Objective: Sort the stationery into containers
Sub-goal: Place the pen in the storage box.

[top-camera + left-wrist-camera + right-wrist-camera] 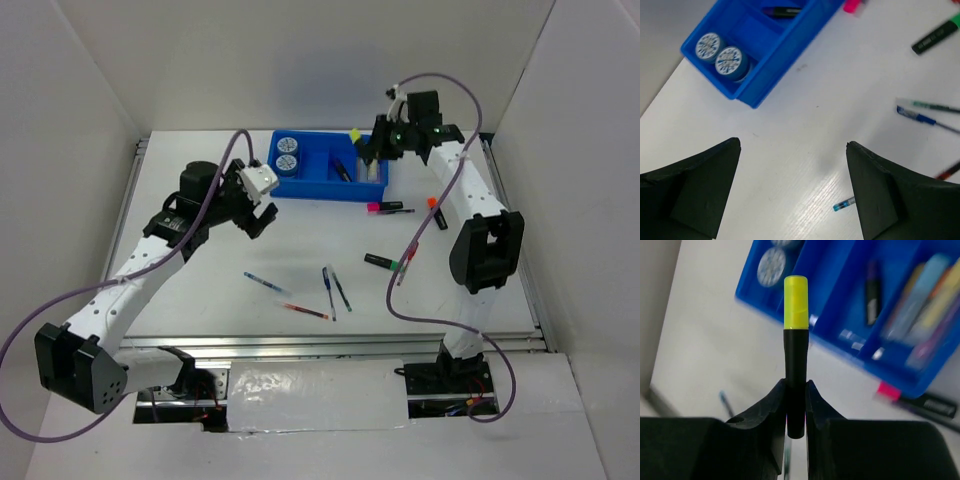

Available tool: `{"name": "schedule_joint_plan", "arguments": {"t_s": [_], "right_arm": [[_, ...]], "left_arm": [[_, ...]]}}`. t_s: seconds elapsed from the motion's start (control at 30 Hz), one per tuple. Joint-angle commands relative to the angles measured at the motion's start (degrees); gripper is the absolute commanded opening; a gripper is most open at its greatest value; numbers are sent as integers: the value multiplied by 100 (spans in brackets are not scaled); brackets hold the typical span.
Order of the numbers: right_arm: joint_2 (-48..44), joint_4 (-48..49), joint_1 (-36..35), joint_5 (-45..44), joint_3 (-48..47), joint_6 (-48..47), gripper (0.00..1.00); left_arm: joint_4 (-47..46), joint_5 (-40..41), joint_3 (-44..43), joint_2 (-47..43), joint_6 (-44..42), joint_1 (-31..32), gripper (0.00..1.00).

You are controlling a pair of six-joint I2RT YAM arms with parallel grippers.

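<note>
The blue tray (320, 188) stands at the back centre, with two pale-blue discs (287, 155) in its left compartment. Above the tray's right end my right gripper (372, 150) is shut on a yellow highlighter (795, 340) with a black body, its cap pointing away past the tray (835, 285). My left gripper (258, 215) hangs open and empty over bare table, in front of the tray's left end (765, 75). Thin pens (305, 311) lie mid-table. A pen tip (844, 204) shows beside the left gripper's right finger.
A green highlighter (385, 262), a pink one (388, 207) and an orange one (437, 213) lie on the table right of centre. Several markers lie in the tray's right compartments. White walls enclose the table on the left, back and right.
</note>
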State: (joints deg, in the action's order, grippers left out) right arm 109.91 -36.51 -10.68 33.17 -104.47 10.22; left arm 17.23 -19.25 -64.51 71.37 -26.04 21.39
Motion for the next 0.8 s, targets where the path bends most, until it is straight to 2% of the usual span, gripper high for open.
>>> {"name": "schedule_joint_plan", "arguments": {"t_s": [0.0, 0.07, 0.1, 0.13, 0.27, 0.47, 0.67, 0.7, 0.77], "right_arm": [[529, 988, -171, -1882, -995, 665, 0], [1055, 1014, -302, -2522, -1680, 797, 0], [1207, 997, -356, -2717, -1900, 832, 0], [1365, 1032, -434, -3267, -2215, 850, 0], [2103, 1208, -804, -4343, -2596, 912, 0], [2500, 1322, -1076, -5187, -2456, 1184, 0], [2641, 1348, -1217, -5558, -2228, 1228, 1], [2658, 1375, -1226, -5567, -2193, 1228, 8], [2711, 1419, -1235, -5567, -2183, 1202, 17]], "left_arm": [[-782, 813, 158, -334, 1627, -47, 99], [-748, 1106, 123, -282, 2040, -12, 99], [-670, 1116, 36, -169, 2068, -12, 99], [-425, 1081, -35, -98, 2051, -20, 99], [-264, 1098, -54, 78, 2181, -20, 99], [-309, 1072, 114, -80, 2139, -29, 99], [-440, 1002, 254, -97, 2121, -3, 99], [-466, 984, 263, -106, 2121, 6, 99], [-536, 967, 342, -106, 2156, 6, 99]]}}
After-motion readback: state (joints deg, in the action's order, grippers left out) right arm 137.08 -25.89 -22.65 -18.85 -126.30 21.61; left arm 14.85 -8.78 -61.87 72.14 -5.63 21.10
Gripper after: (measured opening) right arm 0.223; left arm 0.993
